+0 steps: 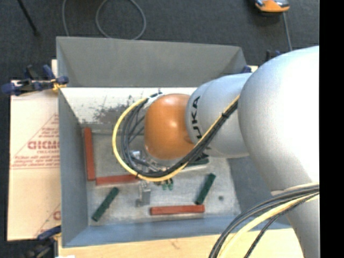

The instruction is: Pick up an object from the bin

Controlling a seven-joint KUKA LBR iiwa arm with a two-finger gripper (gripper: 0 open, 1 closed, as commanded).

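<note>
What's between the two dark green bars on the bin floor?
In the camera view, the tool is in the gap between the left green bar and the right green bar.

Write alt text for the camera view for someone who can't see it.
A white robot arm with an orange wrist cover reaches into a grey metal bin; its gripper sits between a dark green stick and a flat red-brown bar.
</note>
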